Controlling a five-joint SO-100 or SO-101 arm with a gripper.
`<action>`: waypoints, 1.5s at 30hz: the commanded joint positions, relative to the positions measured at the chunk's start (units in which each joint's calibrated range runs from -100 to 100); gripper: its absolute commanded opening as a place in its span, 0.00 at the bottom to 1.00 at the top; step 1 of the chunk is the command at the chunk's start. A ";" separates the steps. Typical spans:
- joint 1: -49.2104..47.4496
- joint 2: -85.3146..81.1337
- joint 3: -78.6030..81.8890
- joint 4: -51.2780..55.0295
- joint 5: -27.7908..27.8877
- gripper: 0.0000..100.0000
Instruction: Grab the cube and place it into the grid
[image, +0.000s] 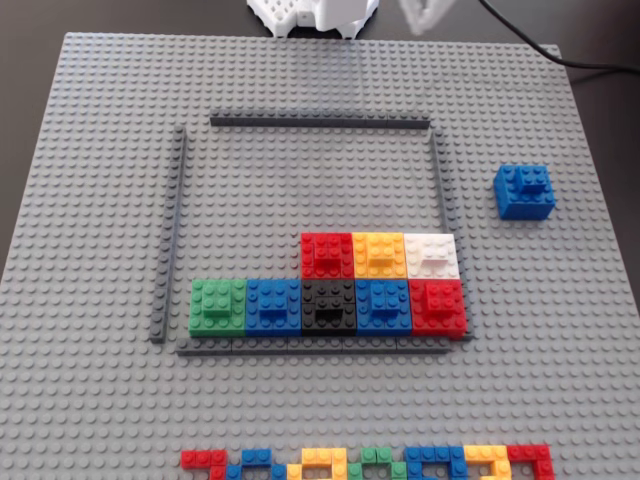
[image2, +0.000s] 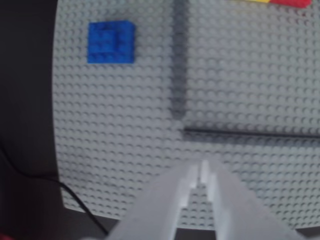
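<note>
The blue cube (image: 525, 190) sits alone on the studded baseplate, to the right of the grid and outside it in the fixed view. In the wrist view the cube (image2: 111, 42) lies at the upper left. The grid (image: 320, 122) is a square frame of thin dark grey strips, and one corner of the grid (image2: 178, 75) shows in the wrist view. My gripper (image2: 202, 169) hangs above the plate's edge, well short of the cube, shut with nothing in it. In the fixed view the gripper (image: 425, 15) is a white blur at the top edge.
Several coloured blocks (image: 380, 255) fill the grid's lower part in two rows. A strip of small mixed-colour bricks (image: 370, 465) runs along the bottom edge. A black cable (image: 570, 60) trails off the light grey baseplate (image: 100, 150) at the top right.
</note>
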 joint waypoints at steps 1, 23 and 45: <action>-2.82 8.16 -12.82 0.46 -1.90 0.00; -7.83 50.38 -45.89 2.27 -3.71 0.00; -5.91 60.52 -46.53 -1.25 -4.00 0.27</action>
